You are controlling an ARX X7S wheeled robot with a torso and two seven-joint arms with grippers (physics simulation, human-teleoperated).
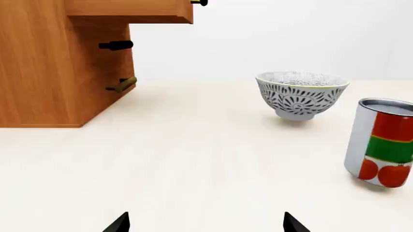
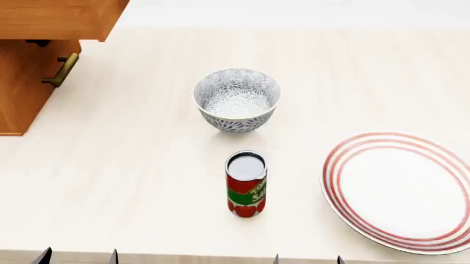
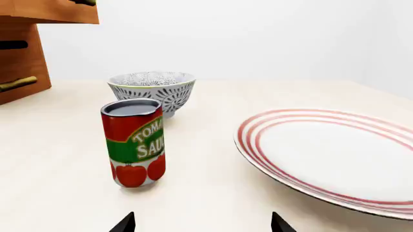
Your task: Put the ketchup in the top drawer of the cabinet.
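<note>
Here the small cylindrical ketchup tin (image 2: 246,184) with its silver lid stands upright on the pale cream table (image 2: 132,165), near the centre of the head view. Its red label carries a green band with white letters reading "TOM" and "SAU" as far as they show, and tomato pictures below. At 12 o'clock from it, apart, sits the patterned grey-white bowl (image 2: 236,99); at 3 o'clock lies the white plate with red rings (image 2: 400,190). At 10 o'clock, well apart, stands the large orange-brown wooden cabinet (image 2: 22,93), its light-brown top drawer (image 2: 55,19) pulled out above the lower drawer's brass bar handle (image 2: 61,70). The left gripper (image 1: 206,224) and the right gripper (image 3: 203,223) each show two dark fingertips spread wide, holding nothing.
</note>
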